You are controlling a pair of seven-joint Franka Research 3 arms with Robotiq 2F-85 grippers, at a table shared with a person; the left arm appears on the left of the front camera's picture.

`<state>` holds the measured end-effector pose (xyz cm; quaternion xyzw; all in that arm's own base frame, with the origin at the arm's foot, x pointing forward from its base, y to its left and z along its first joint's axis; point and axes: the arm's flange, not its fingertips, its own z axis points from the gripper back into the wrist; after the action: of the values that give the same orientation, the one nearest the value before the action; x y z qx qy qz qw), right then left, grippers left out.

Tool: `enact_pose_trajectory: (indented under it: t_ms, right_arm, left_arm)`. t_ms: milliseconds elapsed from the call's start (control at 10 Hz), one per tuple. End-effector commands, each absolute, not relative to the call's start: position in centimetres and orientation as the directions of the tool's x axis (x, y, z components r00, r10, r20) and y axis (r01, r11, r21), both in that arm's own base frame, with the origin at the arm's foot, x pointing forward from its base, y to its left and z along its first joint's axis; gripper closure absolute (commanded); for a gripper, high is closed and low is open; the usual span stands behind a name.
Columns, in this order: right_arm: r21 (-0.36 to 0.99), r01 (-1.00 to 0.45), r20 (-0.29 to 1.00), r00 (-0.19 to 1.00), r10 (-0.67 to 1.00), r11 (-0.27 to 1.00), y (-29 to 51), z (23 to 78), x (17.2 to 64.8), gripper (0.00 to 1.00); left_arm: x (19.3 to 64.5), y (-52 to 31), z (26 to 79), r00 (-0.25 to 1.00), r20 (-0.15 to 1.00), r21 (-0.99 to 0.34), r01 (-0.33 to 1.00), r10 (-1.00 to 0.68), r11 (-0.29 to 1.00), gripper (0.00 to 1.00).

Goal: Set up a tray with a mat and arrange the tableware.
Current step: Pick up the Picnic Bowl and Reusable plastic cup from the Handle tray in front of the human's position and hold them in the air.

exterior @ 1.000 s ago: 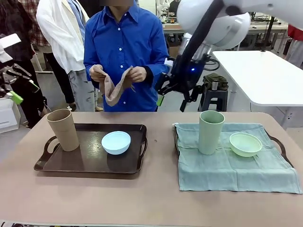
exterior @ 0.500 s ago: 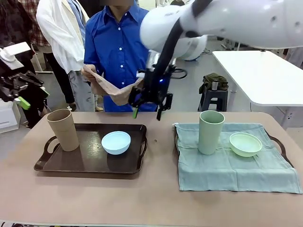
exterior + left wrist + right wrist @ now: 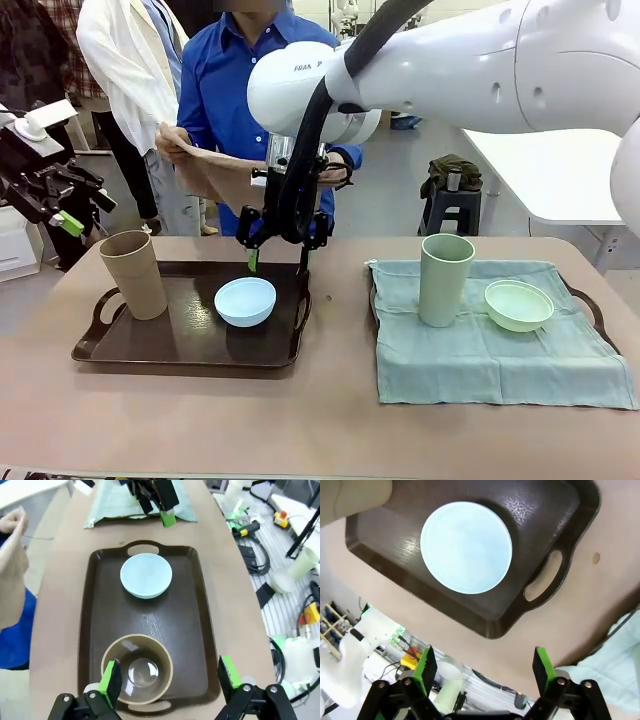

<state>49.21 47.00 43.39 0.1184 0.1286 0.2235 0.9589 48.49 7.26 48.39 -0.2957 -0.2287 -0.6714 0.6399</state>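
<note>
A dark brown tray (image 3: 190, 345) on the left holds a tall tan cup (image 3: 133, 274) and a light blue bowl (image 3: 245, 301). My right gripper (image 3: 275, 262) reaches across and hangs open well above the table, to the near right of that bowl (image 3: 466, 547), with nothing between its fingers (image 3: 426, 667). My left gripper (image 3: 80, 205) is open in the air at the left edge, above the tan cup (image 3: 137, 667). On the right, a pale green cup (image 3: 446, 279) and a pale green bowl (image 3: 518, 305) stand on a green mat (image 3: 500, 360). A person holds a tan mat (image 3: 225, 175) spread out behind the left tray.
The green mat lies over a second dark tray whose handle (image 3: 593, 310) pokes out at the right. Bare tabletop (image 3: 300, 420) runs along the near edge and between the trays. Another person stands at the back left, and a white table (image 3: 560, 160) is at the back right.
My right arm has swung from the right side across to the left tray and come down near the blue bowl. The left gripper has come down a little. The person has unfolded the tan mat.
</note>
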Motion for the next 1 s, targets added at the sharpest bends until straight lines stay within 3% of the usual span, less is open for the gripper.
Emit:
enact_pose_trajectory:
  t_ms: [0, 500, 900]
  right_arm:
    - [0.281, -0.391, -0.198, 0.870, 0.452, 0.876, 46.8, 42.4, 49.2, 0.00]
    - [0.271, -0.409, -0.208, 0.859, 0.468, 0.872, 47.5, 42.1, 49.6, 0.00]
    - [0.242, -0.393, -0.149, 0.888, 0.434, 0.887, 48.6, 41.3, 49.3, 0.00]
  left_arm:
    - [48.6, 7.0, 48.0, -0.007, 0.693, -0.081, 0.993, -0.721, -0.087, 0.00]
    - [49.1, 8.1, 47.2, -0.010, 0.684, -0.063, 0.995, -0.729, -0.073, 0.00]
    - [49.6, 12.5, 44.0, -0.015, 0.761, -0.048, 0.996, -0.649, -0.079, 0.00]
